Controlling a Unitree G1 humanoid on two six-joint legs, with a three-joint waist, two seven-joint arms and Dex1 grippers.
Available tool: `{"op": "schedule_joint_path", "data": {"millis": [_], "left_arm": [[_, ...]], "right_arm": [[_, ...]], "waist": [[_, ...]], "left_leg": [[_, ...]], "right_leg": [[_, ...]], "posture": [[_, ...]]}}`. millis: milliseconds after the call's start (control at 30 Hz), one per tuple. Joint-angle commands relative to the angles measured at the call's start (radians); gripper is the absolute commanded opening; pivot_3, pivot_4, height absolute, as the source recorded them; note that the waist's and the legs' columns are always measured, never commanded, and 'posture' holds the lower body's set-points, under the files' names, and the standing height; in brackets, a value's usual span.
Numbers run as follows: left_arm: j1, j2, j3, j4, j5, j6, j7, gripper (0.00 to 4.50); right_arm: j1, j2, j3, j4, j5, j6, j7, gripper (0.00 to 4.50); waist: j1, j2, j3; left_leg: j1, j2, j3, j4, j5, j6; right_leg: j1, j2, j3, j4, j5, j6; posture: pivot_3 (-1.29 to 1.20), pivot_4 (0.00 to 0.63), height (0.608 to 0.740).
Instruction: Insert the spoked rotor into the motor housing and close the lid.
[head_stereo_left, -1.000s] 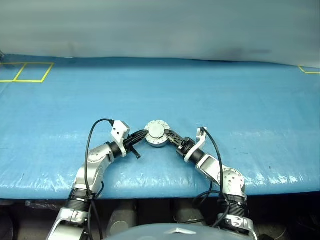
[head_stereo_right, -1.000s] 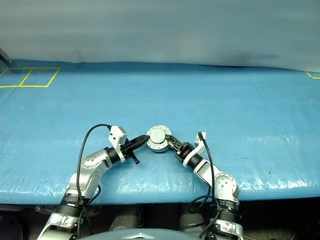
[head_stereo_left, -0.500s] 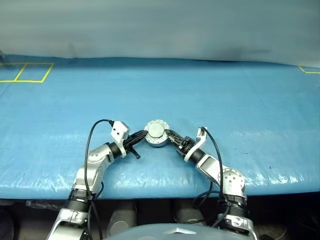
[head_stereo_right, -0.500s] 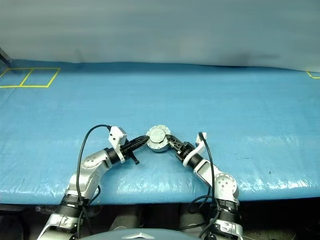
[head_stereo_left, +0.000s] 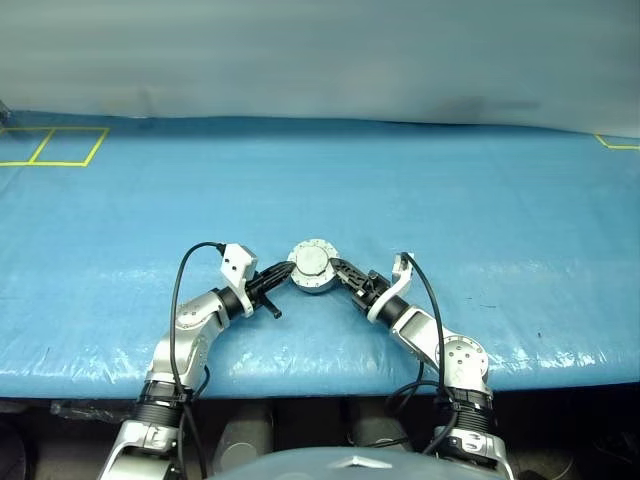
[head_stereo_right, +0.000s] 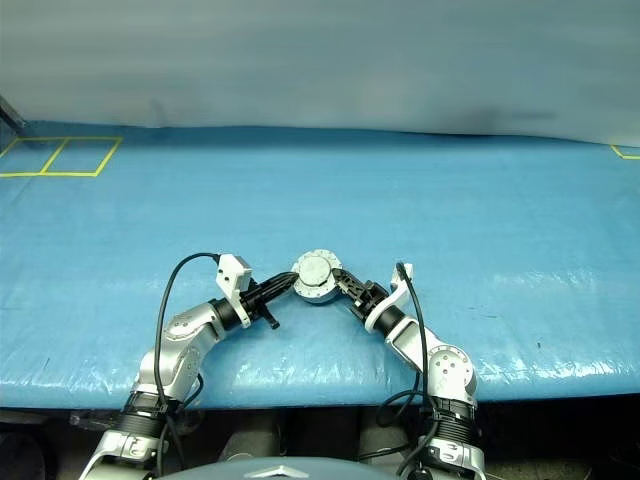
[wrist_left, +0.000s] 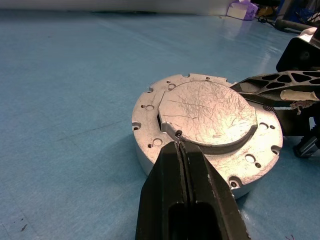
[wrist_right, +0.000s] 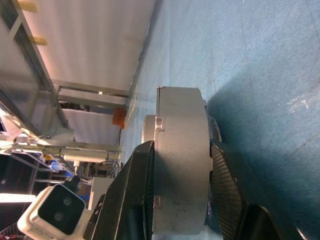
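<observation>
Left end effector (wrist_left: 181, 150): fingers clenched together, tips resting at the near-left edge of the lid (wrist_left: 207, 112), same spot as a second ago. The lid sits seated on the motor housing (head_stereo_left: 314, 268), mid-bench (head_stereo_left: 480, 200), unmoved. Right end effector (wrist_right: 182, 150): one finger over the assembly, one under; its fingers have narrowed slightly onto it.

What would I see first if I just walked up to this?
A round grey metal motor housing with its lid on sits on the blue table, right in front of the robot. The right claw squeezes it top and bottom, while the left claw, shut tight, touches its rim.
</observation>
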Motion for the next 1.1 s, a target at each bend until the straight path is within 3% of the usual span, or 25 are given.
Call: {"op": "schedule_joint_path", "data": {"millis": [33, 133, 233, 433, 633, 833, 1100], "left_arm": [[-0.011, -0.069, 0.123, -0.035, -0.159, 0.055, 0.064, 0.0], [-0.013, -0.108, 0.2, -0.048, -0.249, 0.084, 0.102, 0.0], [-0.011, -0.146, 0.263, -0.047, -0.321, 0.084, 0.13, 0.6], [0.046, -0.182, 0.246, -0.084, -0.403, 0.168, 0.104, 2.53], [0.074, -0.227, 0.213, -0.115, -0.463, 0.253, 0.112, 4.49], [0.068, -0.257, 0.24, -0.134, -0.718, 0.492, 0.103, 4.49], [0.047, -0.24, 0.224, -0.127, -0.801, 0.576, 0.026, 4.49]], "right_arm": [[-0.01, 0.049, -0.029, -0.022, 0.085, 0.001, -0.021, 1.24], [-0.027, 0.063, -0.053, -0.04, 0.151, -0.015, -0.051, 1.24], [-0.044, 0.083, -0.062, -0.075, 0.207, -0.044, -0.083, 1.24], [-0.086, 0.112, -0.055, -0.126, 0.233, -0.165, -0.134, 1.24], [-0.081, 0.09, 0.0, -0.162, 0.27, -0.154, -0.103, 1.24], [-0.074, 0.073, 0.048, -0.192, 0.26, -0.158, -0.089, 1.24], [-0.031, 0.062, 0.117, -0.2, 0.261, -0.134, -0.079, 1.24]], "waist": [[0.0, -0.001, 0.002], [-0.002, 0.0, 0.004], [-0.001, -0.001, 0.007], [-0.004, 0.001, 0.012], [-0.004, 0.001, 0.012], [-0.005, 0.001, 0.012], [-0.006, 0.001, 0.012]], "left_leg": [[-0.002, 0.0, 0.0, 0.0, 0.0, 0.0], [-0.004, 0.0, 0.0, -0.002, 0.0, 0.001], [-0.004, 0.0, 0.0, -0.002, -0.001, 0.001], [-0.008, -0.001, 0.0, 0.001, -0.001, 0.002], [-0.008, 0.0, 0.0, 0.0, -0.001, 0.002], [-0.008, 0.0, 0.0, 0.001, -0.001, 0.002], [-0.008, 0.0, -0.001, 0.002, -0.001, 0.002]], "right_leg": [[-0.001, 0.0, 0.0, 0.0, 0.0, 0.0], [-0.003, 0.001, -0.001, 0.0, 0.0, 0.0], [-0.003, 0.001, -0.001, 0.0, 0.0, 0.001], [-0.004, 0.001, 0.0, -0.001, 0.001, 0.002], [-0.004, 0.002, 0.0, -0.001, 0.001, 0.002], [-0.004, 0.002, 0.0, 0.0, 0.001, 0.002], [-0.004, 0.002, 0.0, 0.0, 0.001, 0.001]], "posture": [[0.0, 0.15, 0.74], [0.0, 0.15, 0.74], [0.0, 0.15, 0.74], [0.0, 0.15, 0.74], [0.0, 0.15, 0.74], [0.0, 0.15, 0.74], [0.0, 0.15, 0.74]]}}
